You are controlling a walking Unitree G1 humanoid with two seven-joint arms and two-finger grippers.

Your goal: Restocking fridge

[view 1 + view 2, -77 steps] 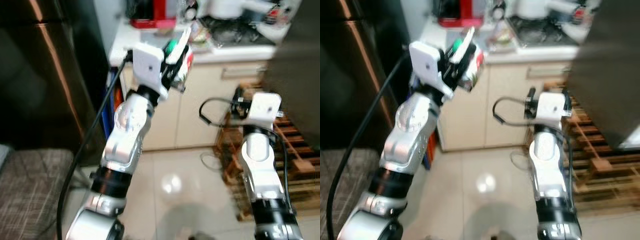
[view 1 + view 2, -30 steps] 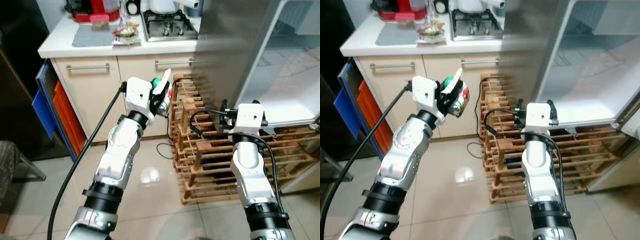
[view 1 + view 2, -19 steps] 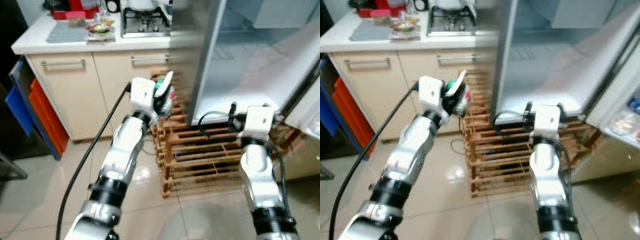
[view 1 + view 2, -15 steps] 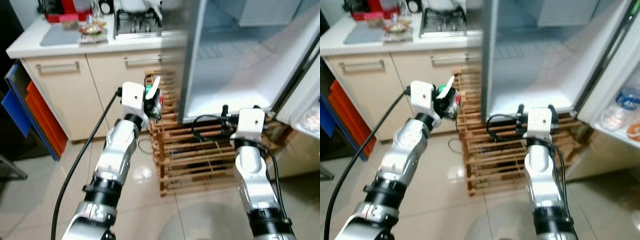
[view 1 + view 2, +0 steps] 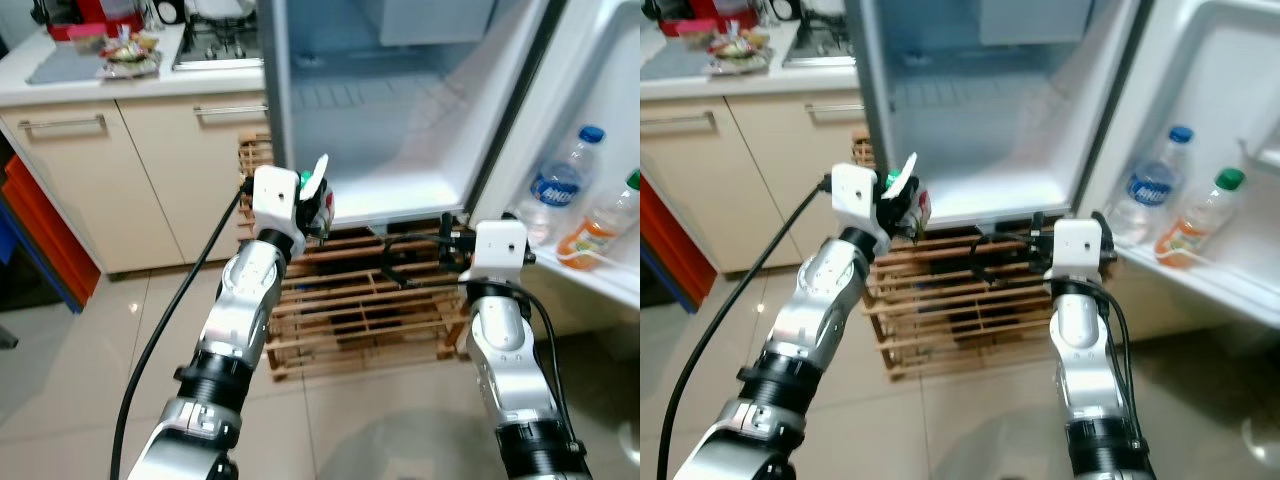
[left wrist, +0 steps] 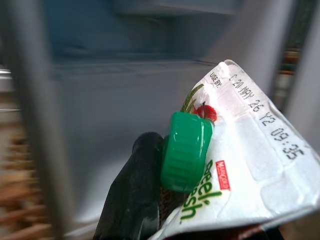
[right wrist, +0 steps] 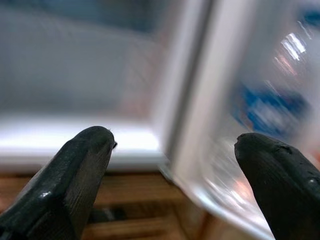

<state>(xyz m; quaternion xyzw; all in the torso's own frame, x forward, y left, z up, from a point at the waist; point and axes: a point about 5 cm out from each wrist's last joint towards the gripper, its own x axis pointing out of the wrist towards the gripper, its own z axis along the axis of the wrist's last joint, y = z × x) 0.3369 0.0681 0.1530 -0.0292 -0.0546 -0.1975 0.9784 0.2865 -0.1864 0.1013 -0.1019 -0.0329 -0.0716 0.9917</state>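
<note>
A white carton (image 5: 319,193) with a green screw cap (image 6: 184,152) and a printed use-by date sits in my left gripper (image 5: 315,208), which is shut on it. The carton is held up just in front of the lower left corner of the open fridge (image 5: 400,185), whose white compartment looks bare. My right gripper (image 7: 175,145) is open with nothing between its fingers, and it points at the fridge's bottom edge beside the door.
The open fridge door on the right carries a water bottle (image 5: 555,188) and an orange-drink bottle (image 5: 592,224) on its shelf. A wooden rack (image 5: 360,310) lies under the fridge. Cream cabinets (image 5: 110,180) with a stove (image 5: 215,40) stand on the left.
The camera has swung right, so the open fridge and its door shelf now face me instead of the cabinets. The left gripper still holds the carton.
</note>
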